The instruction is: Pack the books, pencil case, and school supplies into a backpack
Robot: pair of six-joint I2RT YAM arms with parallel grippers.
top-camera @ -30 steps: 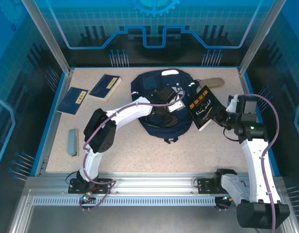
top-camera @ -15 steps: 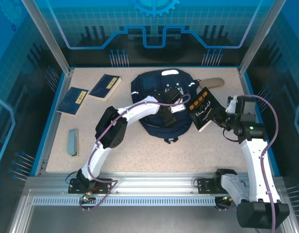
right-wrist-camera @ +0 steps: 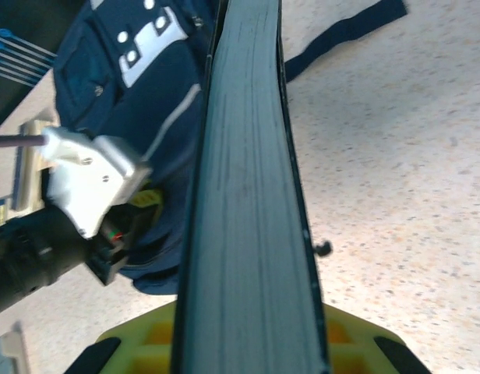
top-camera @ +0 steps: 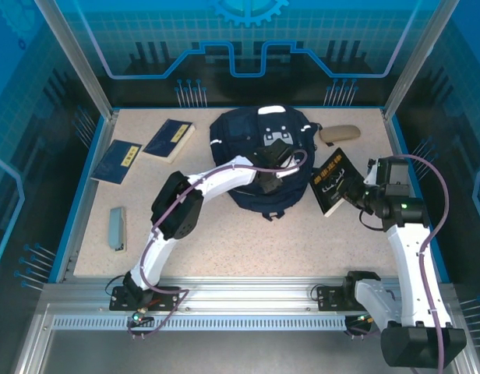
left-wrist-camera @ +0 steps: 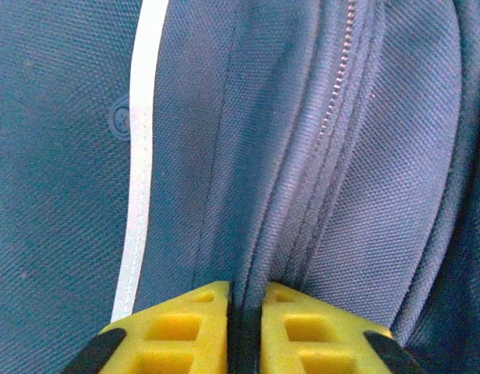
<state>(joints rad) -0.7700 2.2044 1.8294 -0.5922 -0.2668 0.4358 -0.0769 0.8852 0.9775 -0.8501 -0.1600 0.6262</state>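
Snap on the left since a second ago: left gripper (left-wrist-camera: 245, 300) gone from spread wide to squeezed together, yellow fingers (left-wrist-camera: 185, 323) now pinching a ridge of navy fabric on the backpack (top-camera: 236, 140), right beside the zipper (left-wrist-camera: 345, 70) and a little off from the white stripe (left-wrist-camera: 139, 156). Backpack bunched up rounder than before and drawn toward the far edge of the tabletop (top-camera: 224, 241), white patches at its far end, dark strap (right-wrist-camera: 345, 31) trailing flat on the speckled surface. Over on the right, only a small drift: black book (top-camera: 332, 181) with gold-orange print eased a touch away from the backpack, clear of it now, held up at a tilt, clamped at its right corner by the right gripper (top-camera: 361, 195). From the right wrist, page edge of that book seen end-on, pinned tight between the two yellow pads. Pencil case (top-camera: 339, 133), tan-brown, lying near the far right corner, more of it uncovered than a second ago, just beside the backpack, contact too close to call. First navy book (top-camera: 171, 139) and second navy book (top-camera: 117, 160) unchanged toward the far left corner, flat, side by side, well apart from the backpack. Small grey oblong (top-camera: 117, 227) flat along the left edge.
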